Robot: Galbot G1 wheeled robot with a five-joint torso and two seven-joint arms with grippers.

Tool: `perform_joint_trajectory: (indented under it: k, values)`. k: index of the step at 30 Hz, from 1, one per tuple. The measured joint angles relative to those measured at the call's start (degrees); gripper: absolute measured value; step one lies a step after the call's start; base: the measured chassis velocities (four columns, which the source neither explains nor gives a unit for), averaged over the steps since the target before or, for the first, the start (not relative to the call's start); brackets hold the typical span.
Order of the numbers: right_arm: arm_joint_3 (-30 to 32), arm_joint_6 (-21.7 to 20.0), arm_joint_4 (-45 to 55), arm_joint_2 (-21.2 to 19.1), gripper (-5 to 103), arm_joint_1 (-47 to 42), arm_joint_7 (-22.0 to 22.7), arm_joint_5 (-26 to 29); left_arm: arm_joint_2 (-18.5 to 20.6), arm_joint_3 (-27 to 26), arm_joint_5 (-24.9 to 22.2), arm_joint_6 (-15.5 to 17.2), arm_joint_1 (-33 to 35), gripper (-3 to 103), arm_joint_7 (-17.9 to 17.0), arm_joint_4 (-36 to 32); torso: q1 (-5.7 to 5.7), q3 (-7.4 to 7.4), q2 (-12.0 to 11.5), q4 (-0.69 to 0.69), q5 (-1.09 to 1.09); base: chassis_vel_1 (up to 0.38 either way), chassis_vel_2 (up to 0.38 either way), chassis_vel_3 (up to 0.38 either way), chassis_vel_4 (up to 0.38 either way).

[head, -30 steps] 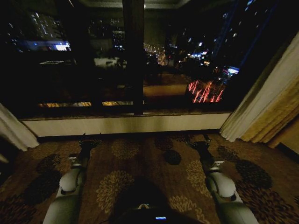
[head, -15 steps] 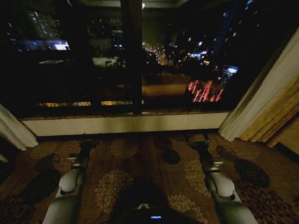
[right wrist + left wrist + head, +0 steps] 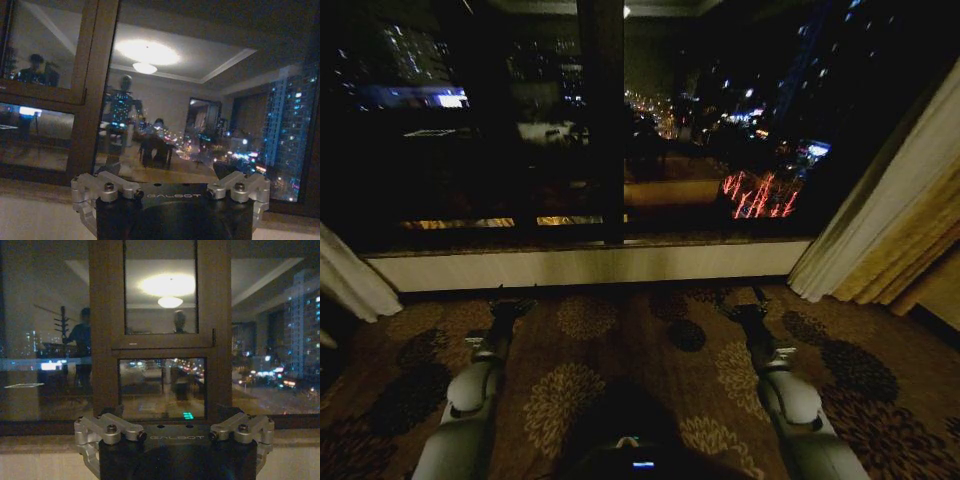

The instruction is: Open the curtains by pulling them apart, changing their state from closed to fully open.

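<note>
Nothing has moved since a second ago apart from a slight drift of your head camera: the sheer cream-white pleated curtains (image 3: 356,282) remain drawn apart, one panel at the far left edge, the other (image 3: 880,215) at the right beside the thicker golden-yellow drape (image 3: 920,250), leaving the dark-framed night window (image 3: 605,120) bare. Your left gripper (image 3: 512,305) and right gripper (image 3: 748,308) hover low over the floral-patterned brown carpet (image 3: 640,350), both empty with fingers spread apart.

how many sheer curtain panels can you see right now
2. One curtain is bunched at the window's left edge, the other curtain is pulled to the right edge, beside the golden drape. Both run past the head view's edges, so parts are hidden.
</note>
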Motion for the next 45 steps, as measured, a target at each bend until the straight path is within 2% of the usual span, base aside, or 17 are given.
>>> perform_joint_trajectory:
  k: [23,33,39,45]
  values:
    - [0.08,0.12,0.09,0.62,100,-0.68,0.05,-0.31,-0.28,-0.09,-0.84,-0.97,0.34,100,-0.02,-0.45,0.00,0.00,0.00,0.00,0.00,0.017,-0.019,-0.012,0.019]
    - [0.07,0.25,-2.05,1.13,100,0.96,0.14,0.14,-0.38,0.63,-3.39,-3.80,0.61,100,-0.02,-0.48,0.00,0.00,0.00,0.00,0.00,0.019,-0.027,-0.019,0.029]
    - [0.04,0.13,-2.49,1.62,100,1.91,0.17,0.89,-0.25,0.27,-4.16,-4.04,0.43,100,-0.07,-0.44,0.00,0.00,0.00,0.00,0.00,0.000,0.000,0.000,0.000]
    - [0.20,-0.02,-3.29,2.66,100,2.84,1.62,1.35,-0.50,0.01,-5.53,-3.93,0.43,100,-2.34,-0.48,0.00,0.00,0.00,0.00,-0.01,0.000,0.000,0.000,0.000]
